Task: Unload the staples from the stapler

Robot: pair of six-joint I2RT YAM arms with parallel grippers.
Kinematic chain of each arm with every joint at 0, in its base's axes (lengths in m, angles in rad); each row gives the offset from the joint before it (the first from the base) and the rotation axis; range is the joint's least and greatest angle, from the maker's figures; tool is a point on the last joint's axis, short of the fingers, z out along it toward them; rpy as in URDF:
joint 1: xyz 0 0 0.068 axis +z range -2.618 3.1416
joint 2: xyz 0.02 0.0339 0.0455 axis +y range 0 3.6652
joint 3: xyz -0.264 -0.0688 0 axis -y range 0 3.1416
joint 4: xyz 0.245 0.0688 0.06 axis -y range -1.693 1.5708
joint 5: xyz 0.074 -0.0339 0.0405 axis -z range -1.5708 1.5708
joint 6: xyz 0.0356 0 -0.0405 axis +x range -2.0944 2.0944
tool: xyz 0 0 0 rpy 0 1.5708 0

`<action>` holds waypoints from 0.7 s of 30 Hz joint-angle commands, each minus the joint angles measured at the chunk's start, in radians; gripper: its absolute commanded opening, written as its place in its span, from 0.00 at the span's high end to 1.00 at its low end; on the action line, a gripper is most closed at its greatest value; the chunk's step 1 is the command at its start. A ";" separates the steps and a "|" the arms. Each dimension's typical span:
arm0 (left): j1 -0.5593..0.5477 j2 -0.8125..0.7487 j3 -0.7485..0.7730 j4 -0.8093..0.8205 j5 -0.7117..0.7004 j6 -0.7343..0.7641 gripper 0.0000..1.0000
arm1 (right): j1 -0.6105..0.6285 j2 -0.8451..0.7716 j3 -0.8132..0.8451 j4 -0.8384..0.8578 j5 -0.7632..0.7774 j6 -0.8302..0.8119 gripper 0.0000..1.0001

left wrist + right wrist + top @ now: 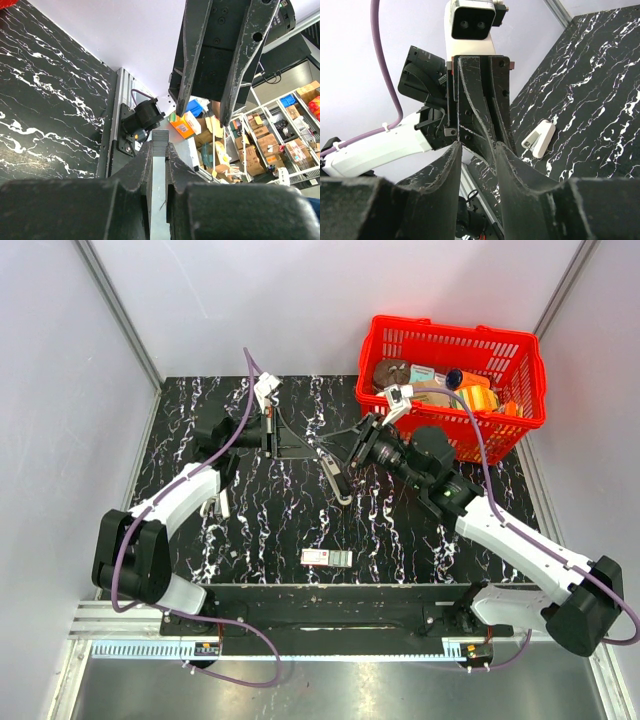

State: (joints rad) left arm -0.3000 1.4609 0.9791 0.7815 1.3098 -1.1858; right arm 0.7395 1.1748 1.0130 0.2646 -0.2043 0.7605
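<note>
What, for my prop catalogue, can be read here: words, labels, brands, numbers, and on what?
No text is legible in any view.
Small box on the table: label too small.
Items in the red basket: labels blurred.
Cartons behind, left wrist view: stickers blurred.

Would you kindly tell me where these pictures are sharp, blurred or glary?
Top view: sharp and evenly lit, with glare on the near metal ledge. Left wrist view: left fingers dark and soft, staples between them crisp. Right wrist view: right fingers dark and blurred, stapler sharp.
</note>
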 commanded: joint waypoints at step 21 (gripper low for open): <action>-0.005 -0.045 0.009 0.114 0.000 -0.043 1.00 | 0.003 0.016 -0.017 0.038 0.014 -0.027 0.60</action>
State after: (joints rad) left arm -0.3012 1.4593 0.9791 0.8391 1.3106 -1.2308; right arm 0.7395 1.1824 0.9920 0.2577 -0.1928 0.7376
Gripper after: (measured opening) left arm 0.116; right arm 0.411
